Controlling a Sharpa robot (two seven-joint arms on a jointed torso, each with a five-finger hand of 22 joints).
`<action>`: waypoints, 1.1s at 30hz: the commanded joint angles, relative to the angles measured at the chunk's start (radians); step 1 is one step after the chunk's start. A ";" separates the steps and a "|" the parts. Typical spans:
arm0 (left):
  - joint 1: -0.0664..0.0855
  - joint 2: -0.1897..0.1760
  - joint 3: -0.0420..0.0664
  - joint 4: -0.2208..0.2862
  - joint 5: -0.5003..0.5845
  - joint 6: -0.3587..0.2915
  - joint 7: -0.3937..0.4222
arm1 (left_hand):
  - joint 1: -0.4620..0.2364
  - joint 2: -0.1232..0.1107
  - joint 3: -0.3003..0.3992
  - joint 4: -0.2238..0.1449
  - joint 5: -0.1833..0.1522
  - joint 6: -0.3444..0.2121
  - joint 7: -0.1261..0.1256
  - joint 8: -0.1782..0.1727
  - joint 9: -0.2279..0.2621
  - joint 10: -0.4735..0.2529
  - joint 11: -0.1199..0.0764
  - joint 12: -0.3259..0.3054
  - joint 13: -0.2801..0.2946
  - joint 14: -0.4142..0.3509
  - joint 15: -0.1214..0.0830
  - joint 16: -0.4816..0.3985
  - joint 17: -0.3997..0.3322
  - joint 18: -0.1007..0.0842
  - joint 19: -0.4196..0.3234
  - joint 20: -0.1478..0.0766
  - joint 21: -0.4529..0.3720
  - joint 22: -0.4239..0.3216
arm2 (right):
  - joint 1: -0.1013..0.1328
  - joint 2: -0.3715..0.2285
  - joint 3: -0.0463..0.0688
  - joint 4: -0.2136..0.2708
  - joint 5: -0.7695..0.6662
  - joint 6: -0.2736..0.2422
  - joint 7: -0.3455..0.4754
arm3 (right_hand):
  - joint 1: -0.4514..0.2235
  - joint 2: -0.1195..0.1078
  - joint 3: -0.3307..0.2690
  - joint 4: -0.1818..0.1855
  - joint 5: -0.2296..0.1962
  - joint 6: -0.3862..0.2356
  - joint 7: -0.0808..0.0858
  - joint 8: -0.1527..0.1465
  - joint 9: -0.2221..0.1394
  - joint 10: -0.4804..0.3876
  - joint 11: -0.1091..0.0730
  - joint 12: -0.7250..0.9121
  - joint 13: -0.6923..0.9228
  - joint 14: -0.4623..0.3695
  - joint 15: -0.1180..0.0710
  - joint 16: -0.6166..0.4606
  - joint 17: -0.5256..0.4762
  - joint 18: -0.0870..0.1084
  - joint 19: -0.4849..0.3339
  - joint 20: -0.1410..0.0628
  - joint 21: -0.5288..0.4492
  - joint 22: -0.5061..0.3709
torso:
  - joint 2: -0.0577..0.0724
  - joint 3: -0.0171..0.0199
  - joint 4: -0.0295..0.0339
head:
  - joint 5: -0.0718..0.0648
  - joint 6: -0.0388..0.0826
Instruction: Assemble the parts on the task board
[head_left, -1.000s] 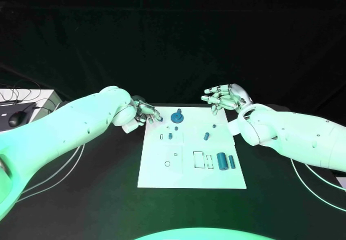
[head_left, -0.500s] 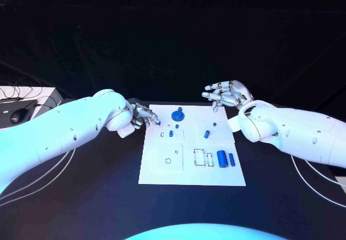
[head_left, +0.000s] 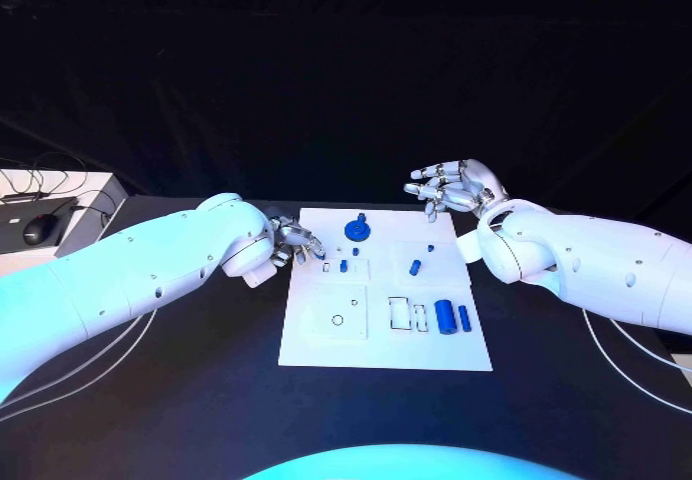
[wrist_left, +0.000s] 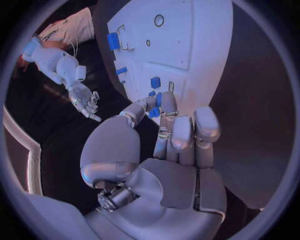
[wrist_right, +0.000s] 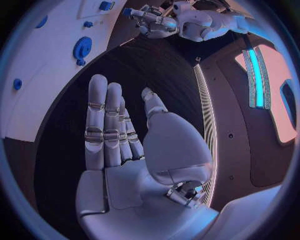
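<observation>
The silver left hand (wrist_left: 164, 145) pinches a small blue plastic part (wrist_left: 154, 112) at the white flat task board's (head_left: 384, 345) 10 o'clock edge. The silver right hand (head_left: 451, 189), at 1 o'clock, is spread and holds nothing.

The task board (head_left: 382, 345) is laid at the middle of the counter (head_left: 188, 400). The left robot hand (head_left: 296, 243) is held at its far left edge, the right robot hand (head_left: 450, 190) beyond its far right corner.

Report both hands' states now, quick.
Left hand: pinching a small blue part at its fingertips, at the task board's edge.
Right hand: open, fingers extended, holding nothing.
</observation>
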 joint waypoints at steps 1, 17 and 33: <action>-0.002 0.009 -0.003 0.002 -0.063 -0.038 0.009 | 0.034 0.049 0.021 -0.022 -0.001 0.062 -0.053 -0.001 0.274 0.020 -0.017 -0.006 0.002 0.005 -0.005 0.006 0.002 -0.013 0.004 -0.003 0.002 -0.002 | -0.001 0.001 0.001 0.000 -0.001 0.014 0.006 | -0.004 0.007 -0.001 -0.007 0.005 0.000 0.009 -0.006 0.000 0.000 -0.004 -0.001 -0.001 -0.005 0.000 0.005 0.001 0.011 -0.008 0.000 0.006 0.001 | 0.002 0.0010 -0.0002 | 0.000 0.000; -0.007 0.047 -0.014 -0.015 -0.125 0.012 -0.020 | 0.023 0.056 0.029 -0.027 -0.003 0.063 -0.055 0.004 0.284 0.022 -0.018 -0.005 0.014 0.006 -0.005 0.008 0.008 -0.016 0.004 -0.004 0.003 -0.003 | -0.001 0.003 0.001 -0.001 -0.001 0.015 0.006 | -0.004 0.008 0.000 -0.009 0.006 0.000 0.009 -0.005 0.000 0.000 -0.004 -0.001 -0.001 -0.005 0.000 0.005 0.001 0.010 -0.008 0.000 0.006 0.002 | 0.004 0.0004 -0.0001 | 0.001 -0.005; -0.016 0.075 -0.019 -0.054 -0.157 0.024 -0.026 | 0.024 0.057 0.031 -0.029 -0.003 0.063 -0.055 0.005 0.285 0.022 -0.018 -0.006 0.016 0.006 -0.005 0.008 0.008 -0.016 0.004 -0.005 0.004 -0.003 | -0.002 0.003 0.001 0.000 -0.001 0.015 0.006 | -0.004 0.008 0.000 -0.009 0.006 0.000 0.009 -0.005 0.000 0.000 -0.004 -0.001 -0.001 -0.005 0.000 0.005 0.001 0.010 -0.008 0.000 0.006 0.002 | 0.004 0.0013 0.0001 | 0.001 -0.009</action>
